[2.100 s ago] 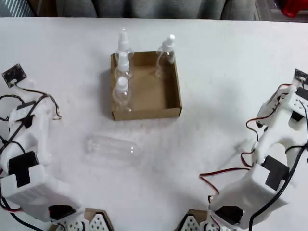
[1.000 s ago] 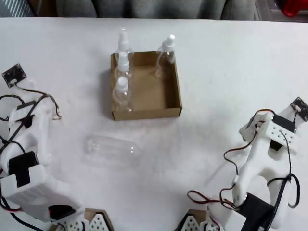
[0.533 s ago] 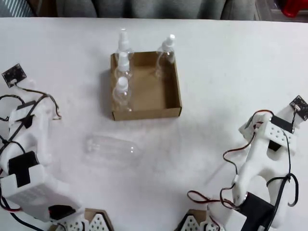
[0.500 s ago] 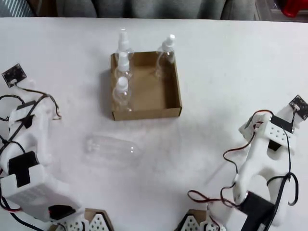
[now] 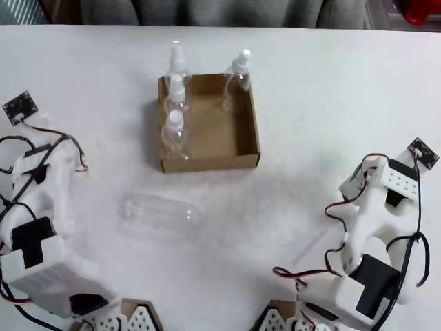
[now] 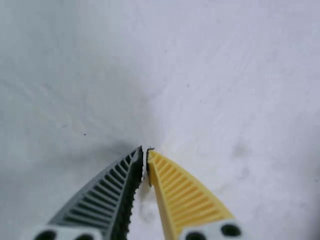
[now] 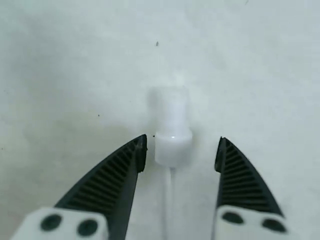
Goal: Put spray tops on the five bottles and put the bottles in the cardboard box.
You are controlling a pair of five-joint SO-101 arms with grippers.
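Right gripper (image 7: 182, 139), jaws wide apart, pointing down at the table (image 7: 60, 60), straddles 1 spray top (image 7: 171, 117) lying between them.

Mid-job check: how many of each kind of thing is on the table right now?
Bottles with spray tops: 4
Bottle without a top, lying down: 1
Loose spray top: 1
Cardboard box: 1
Total: 7

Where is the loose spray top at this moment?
In the right wrist view the spray top lies on the white table, between the open jaws of the right gripper.
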